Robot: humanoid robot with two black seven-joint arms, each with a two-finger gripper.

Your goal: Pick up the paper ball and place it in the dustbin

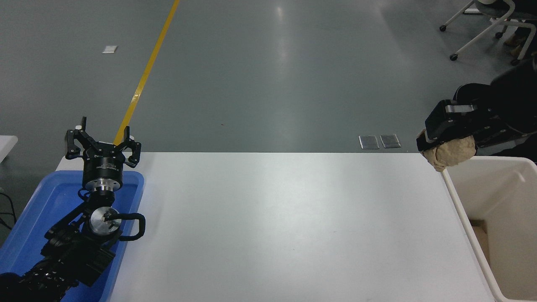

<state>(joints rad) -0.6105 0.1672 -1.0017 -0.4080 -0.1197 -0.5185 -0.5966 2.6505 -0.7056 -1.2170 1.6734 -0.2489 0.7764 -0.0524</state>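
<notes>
Gripping the paper ball point(451, 154), the right gripper point(448, 140) hangs in the air at the table's far right corner, its black fingers point(451, 119) closed down over the top of the tan wad so that the crumpled paper bulges out beneath them. The ball is clear of the white table point(277, 218), lifted well above it, and sits right at the far-left corner of the dustbin point(455, 197): seen from the head camera, it overlaps the bin's thick cream rim rather than the open well.

That is the relation the next move seems to turn on. The bin's opening lies to the right of the ball and toward the camera, with the deep smooth walls dropping away on that side, while the table lies to the left. Judging from this one view, the ball looks not yet squarely over the opening, so a release now might catch the rim and could roll back onto the table; a short carry rightward, over the well, should come first. How high the ball rides above the rim cannot be told from this angle.

Something tan lies low inside the bin by its left wall, too hidden to name.

The left gripper point(102, 142) is parked at the lower left over the blue tray point(25, 226), fingers spread and empty, well apart from the ball. The right arm is plainly the nearer one.
</notes>
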